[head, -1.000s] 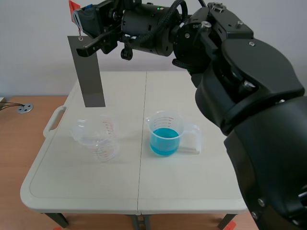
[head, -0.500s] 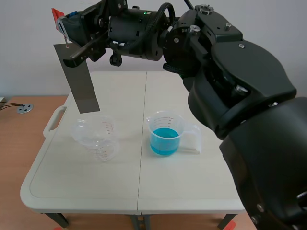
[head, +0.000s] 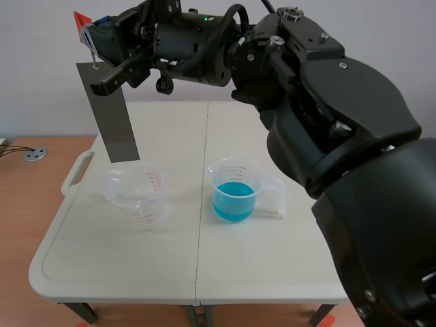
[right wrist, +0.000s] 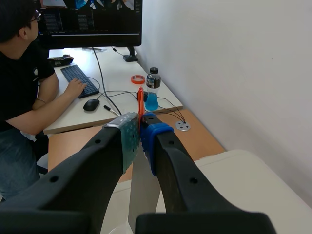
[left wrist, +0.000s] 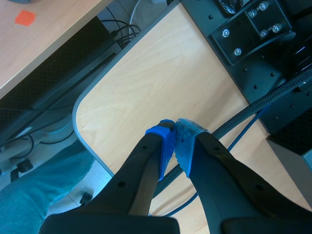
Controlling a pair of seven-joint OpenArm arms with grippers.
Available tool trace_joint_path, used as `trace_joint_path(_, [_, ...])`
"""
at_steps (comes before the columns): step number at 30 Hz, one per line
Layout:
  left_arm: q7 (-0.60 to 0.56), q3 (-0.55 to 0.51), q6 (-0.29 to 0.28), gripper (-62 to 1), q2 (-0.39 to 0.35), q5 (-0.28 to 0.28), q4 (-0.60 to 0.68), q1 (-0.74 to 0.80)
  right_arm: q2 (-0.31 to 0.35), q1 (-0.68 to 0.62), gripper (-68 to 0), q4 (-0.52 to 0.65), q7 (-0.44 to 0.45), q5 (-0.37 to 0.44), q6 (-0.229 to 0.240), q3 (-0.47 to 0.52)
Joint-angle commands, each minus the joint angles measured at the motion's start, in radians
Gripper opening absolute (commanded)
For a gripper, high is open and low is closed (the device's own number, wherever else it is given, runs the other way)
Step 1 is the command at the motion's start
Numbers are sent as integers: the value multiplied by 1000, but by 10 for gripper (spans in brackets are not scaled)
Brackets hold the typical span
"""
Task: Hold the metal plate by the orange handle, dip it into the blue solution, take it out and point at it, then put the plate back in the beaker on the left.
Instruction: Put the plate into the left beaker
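Position: metal plate (head: 109,112) hangs from right gripper (right wrist: 140,129), fingers clamped on orange handle (head: 82,20). Lower edge just above clear beaker (head: 134,194), apart from blue solution (head: 233,199). Judged remaining: lower plate, release. Left gripper (left wrist: 174,141) fingers together, empty.

The left hand (left wrist: 175,130), its two blue-padded fingers pressed together on nothing, hangs over a pale wooden tabletop (left wrist: 161,78) near a black braided cable (left wrist: 253,109).

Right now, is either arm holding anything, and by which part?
Right jaws are shut on the orange handle at the top of the flat grey metal plate, which hangs below them. Left jaws: shut on nothing.
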Motion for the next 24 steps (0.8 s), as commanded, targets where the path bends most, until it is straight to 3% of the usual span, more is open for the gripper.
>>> trace_joint_path(1, [-7,-2,-5,-582,2,-3,15,13,-6,21,-660,-12,16,10,0,-1])
trace_joint_path(24, [-7,-2,-5,-582,2,-3,15,13,-11,21,-660,-155,65,1,4,-1])
